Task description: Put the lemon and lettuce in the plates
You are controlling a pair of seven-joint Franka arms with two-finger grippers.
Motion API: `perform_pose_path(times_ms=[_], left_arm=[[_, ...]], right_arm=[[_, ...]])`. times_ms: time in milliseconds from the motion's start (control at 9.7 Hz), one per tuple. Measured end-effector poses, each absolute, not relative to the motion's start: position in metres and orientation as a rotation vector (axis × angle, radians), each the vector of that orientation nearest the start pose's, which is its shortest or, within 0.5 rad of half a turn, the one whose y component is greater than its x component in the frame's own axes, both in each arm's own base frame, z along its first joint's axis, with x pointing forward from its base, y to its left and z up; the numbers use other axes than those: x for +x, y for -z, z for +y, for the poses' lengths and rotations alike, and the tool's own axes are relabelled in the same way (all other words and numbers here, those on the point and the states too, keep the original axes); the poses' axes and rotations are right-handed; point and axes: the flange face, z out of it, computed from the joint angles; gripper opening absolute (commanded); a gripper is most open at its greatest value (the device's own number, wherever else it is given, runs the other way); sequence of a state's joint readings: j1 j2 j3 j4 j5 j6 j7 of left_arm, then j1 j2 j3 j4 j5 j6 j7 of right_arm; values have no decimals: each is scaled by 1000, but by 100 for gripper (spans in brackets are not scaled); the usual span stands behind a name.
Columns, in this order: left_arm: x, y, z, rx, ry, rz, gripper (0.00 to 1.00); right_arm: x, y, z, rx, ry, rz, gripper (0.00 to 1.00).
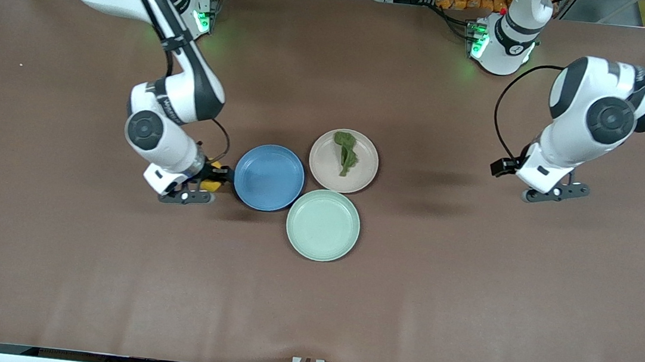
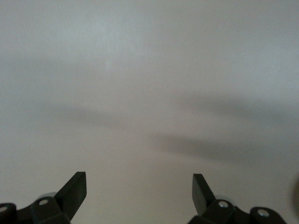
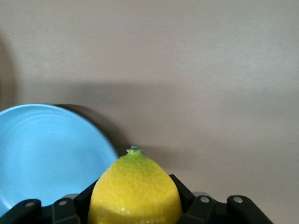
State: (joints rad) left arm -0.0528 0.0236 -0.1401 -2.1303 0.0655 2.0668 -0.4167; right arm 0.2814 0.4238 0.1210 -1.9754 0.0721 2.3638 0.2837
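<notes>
My right gripper [image 1: 216, 177] is shut on the yellow lemon [image 1: 212, 184], held just beside the rim of the blue plate [image 1: 269, 177] at the right arm's end of it. In the right wrist view the lemon [image 3: 134, 192] sits between the fingers [image 3: 184, 196], with the blue plate [image 3: 42, 154] beside it. The dark green lettuce [image 1: 346, 151] lies in the beige-pink plate [image 1: 359, 173]. My left gripper [image 1: 555, 192] is open and empty over bare table toward the left arm's end, and is moving; its fingertips [image 2: 74, 191] show only the table.
A pale mint-green plate [image 1: 323, 225] touches both other plates and lies nearer to the front camera. The brown table [image 1: 468, 280] spreads wide around the three plates.
</notes>
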Motion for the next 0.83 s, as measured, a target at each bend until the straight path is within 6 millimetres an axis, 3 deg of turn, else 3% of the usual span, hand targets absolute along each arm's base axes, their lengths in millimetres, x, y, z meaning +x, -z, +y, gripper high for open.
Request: perform_pose_path(times_ms=[413,825], left_arm=[[563,-484,-100,-3094,165,-307,100],[560,-555,-99,-3088,87,-143,100]], right_arm=[[530,-251,304,-3051,-123,-24,35],[515,-219,333,-3043,-99,-14,36]])
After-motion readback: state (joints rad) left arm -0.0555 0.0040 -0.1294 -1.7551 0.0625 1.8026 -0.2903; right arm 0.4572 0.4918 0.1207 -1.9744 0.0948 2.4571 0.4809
